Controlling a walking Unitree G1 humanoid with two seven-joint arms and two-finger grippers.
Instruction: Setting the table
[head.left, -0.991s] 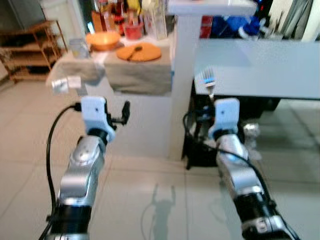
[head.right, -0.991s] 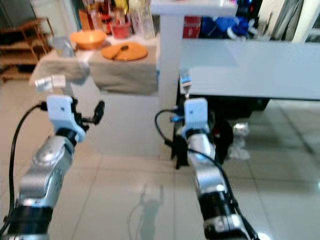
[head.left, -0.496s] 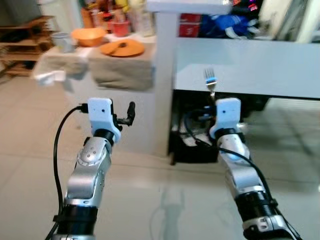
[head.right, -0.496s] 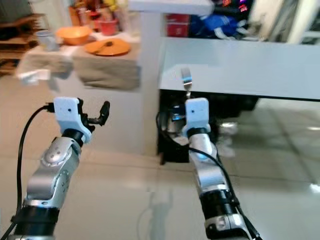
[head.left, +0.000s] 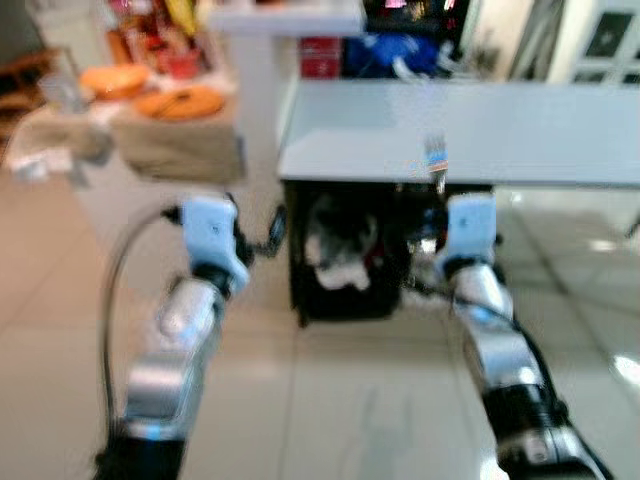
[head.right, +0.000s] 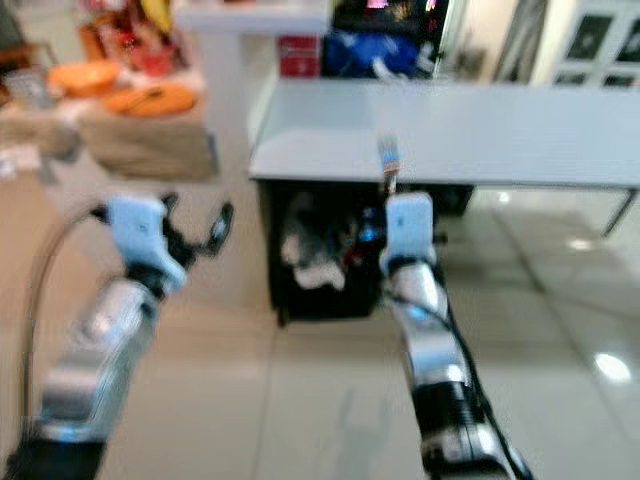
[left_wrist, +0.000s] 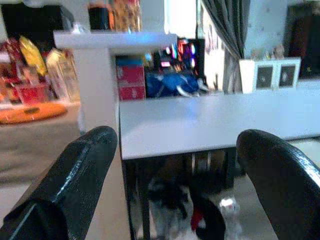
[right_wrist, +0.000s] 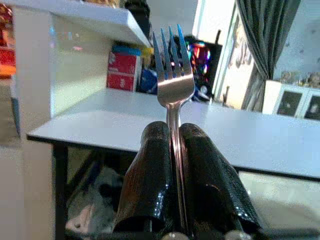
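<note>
**Carrying a fork toward the grey table**

The robot is facing a long grey table (head.left: 520, 140) with a bare top, and the head views are blurring, so it is probably walking. To do this step well, it should be closing on the near edge squarely and stopping before its body meets that edge, since both arms are reaching forward above the tabletop. The fork then needs carrying over the rim and laying flat on the bare surface, tines pointing away, before the fingers let go.

The right gripper (right_wrist: 175, 165) is clamping the fork (right_wrist: 172, 65) by its handle, both black fingers pressed against the metal, tines pointing forward just in front of the table's edge. The left gripper (left_wrist: 175, 165) is spread wide and carrying nothing, raised level with the other arm.

Off to the robot's left, a cloth-covered side table (head.left: 150, 140) is bearing an orange bowl (head.left: 112, 78) and a flat orange plate (head.left: 185, 102); what the bowl is holding cannot be made out. Under the grey table, a dark bin or crate (head.left: 340, 260) is showing pale crumpled stuff inside, too blurred to identify.
</note>
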